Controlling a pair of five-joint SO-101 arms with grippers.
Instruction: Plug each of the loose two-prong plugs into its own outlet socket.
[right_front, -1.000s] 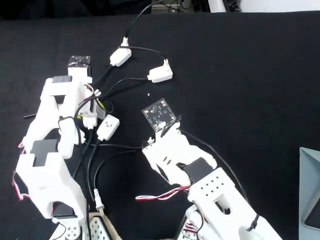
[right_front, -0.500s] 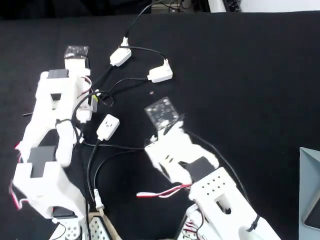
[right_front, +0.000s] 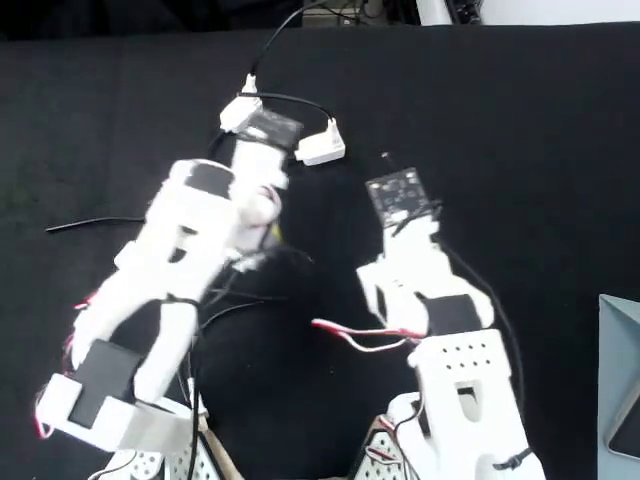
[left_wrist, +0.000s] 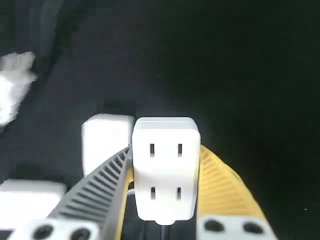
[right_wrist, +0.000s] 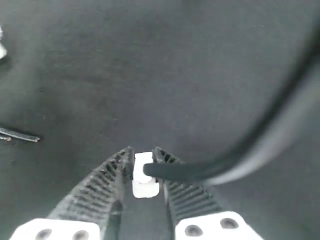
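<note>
outlet block (left_wrist: 165, 190) with two pairs of slots sits clamped in the left fingers (left_wrist: 107, 175) (one grey, one yellow), close by a white adapter (right_front: 321, 148) at the far side of the black table (right_front: 530, 120). right fingers (right_wrist: 100, 192) pinch a small white plug (right_wrist: 145, 189) with a black cable (right_wrist: 235, 155) running off it, right of centre.

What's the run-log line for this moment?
left jaws: shut on outlet socket | right jaws: shut on plug | mating: not yet

Left arm (right_front: 175, 270) swung from the left side toward the middle, left gripper (left_wrist: 165, 150) now clamping the white plastic four-slot socket block (left_wrist: 165, 170) lifted off the black cloth (right_front: 520, 150), right gripper (right_wrist: 144, 156), closed on a small white plug (right_wrist: 145, 187), carried right and farther
</note>
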